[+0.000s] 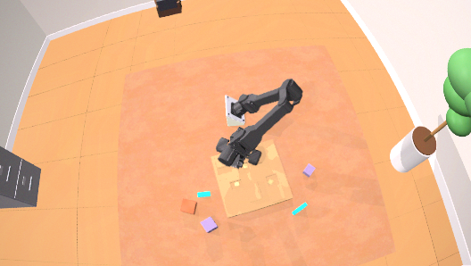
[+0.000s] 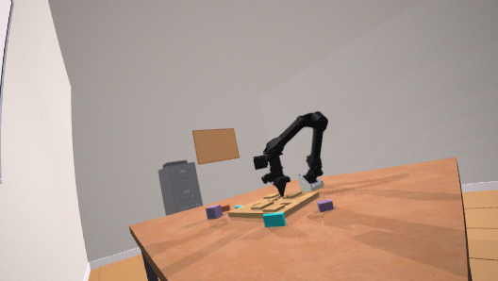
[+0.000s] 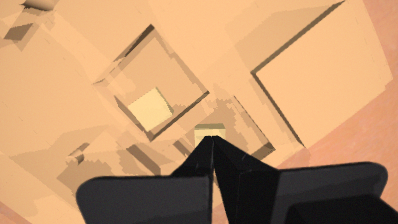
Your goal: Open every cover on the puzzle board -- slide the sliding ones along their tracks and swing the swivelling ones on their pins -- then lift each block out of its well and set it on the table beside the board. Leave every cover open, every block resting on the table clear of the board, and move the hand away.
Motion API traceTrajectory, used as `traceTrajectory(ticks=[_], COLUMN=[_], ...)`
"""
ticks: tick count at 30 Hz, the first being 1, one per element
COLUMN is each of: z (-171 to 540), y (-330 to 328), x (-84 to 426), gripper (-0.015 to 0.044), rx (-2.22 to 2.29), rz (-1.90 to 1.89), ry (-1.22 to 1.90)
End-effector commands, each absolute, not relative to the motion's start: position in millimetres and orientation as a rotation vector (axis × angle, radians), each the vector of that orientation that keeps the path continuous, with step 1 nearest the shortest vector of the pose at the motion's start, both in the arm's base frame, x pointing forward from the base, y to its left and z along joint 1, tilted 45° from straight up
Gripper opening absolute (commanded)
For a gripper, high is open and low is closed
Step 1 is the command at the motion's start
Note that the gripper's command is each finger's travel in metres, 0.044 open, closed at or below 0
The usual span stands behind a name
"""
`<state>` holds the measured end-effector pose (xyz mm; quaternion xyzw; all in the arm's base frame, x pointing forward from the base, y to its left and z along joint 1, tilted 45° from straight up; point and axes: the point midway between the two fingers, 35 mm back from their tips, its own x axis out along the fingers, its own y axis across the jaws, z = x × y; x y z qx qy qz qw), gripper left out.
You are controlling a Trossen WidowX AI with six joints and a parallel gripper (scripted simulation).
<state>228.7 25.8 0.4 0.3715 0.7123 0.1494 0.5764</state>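
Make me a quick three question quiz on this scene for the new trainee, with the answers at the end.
1. True or false: the orange block is inside the puzzle board.
2. Multiple choice: the hand is (a) wide open, (b) shut on a purple block, (c) shut with nothing in it.
3. Fill in the blank: the plant stands in a ____ pot.

Key: 1 false; 2 c; 3 white.
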Motion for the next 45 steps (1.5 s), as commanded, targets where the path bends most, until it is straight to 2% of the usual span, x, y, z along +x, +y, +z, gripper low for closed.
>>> traceTrajectory(ticks=[1, 45], z=[-3, -15], y=[25, 16], x=[225, 220], gripper=[0.0000, 0.0000], rx=[0.876, 0.879], rz=[0.351, 0.347], ry=[1.671, 1.673])
